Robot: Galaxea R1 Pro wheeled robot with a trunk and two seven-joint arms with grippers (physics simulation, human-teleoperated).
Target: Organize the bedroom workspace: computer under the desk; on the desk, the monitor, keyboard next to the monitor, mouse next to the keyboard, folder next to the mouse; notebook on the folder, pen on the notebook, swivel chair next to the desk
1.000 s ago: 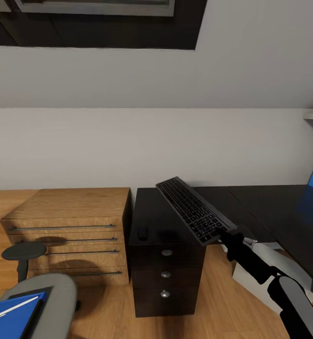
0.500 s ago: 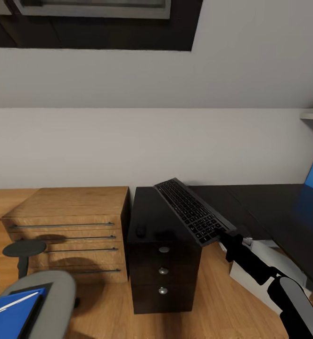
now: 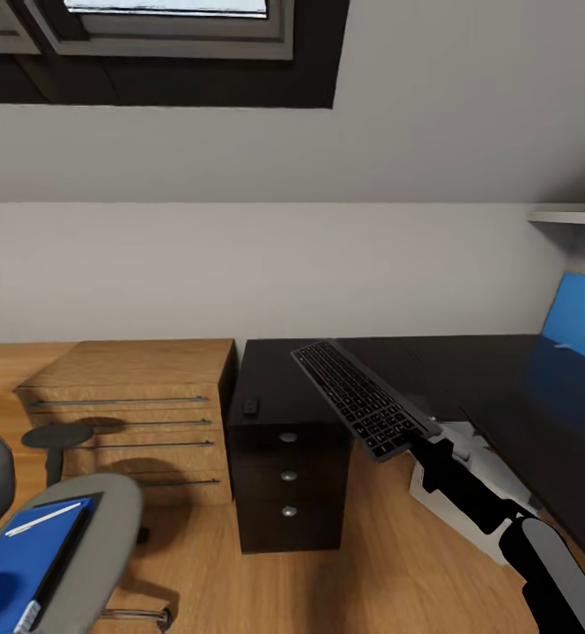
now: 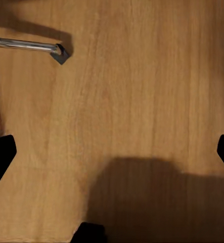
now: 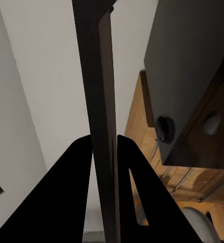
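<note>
My view has pulled back and swung since a second ago, so the window shows more and the desk (image 3: 469,370) sits higher; the keyboard (image 3: 360,398) is still in my right claw (image 3: 429,438), tilted above the desk's near corner.

My right claw is clamped on the keyboard's near end, and in the right wrist view its fingers (image 5: 76,202) press both faces of the thin slab (image 5: 102,101). My left claw (image 4: 112,152) hangs over bare wood floor (image 4: 142,76) with its tips spread wide.

I count one mouse (image 3: 250,407) at the desk's front edge above three knobbed drawers (image 3: 288,475), one folder (image 3: 28,563) and one pen (image 3: 43,518) on the chair (image 3: 107,528), and one white tower (image 3: 469,493) under the desk.

The desktop beyond the keyboard lies open toward the blue panel (image 3: 579,330). A wooden chest (image 3: 134,414) stands just beside the desk.
</note>
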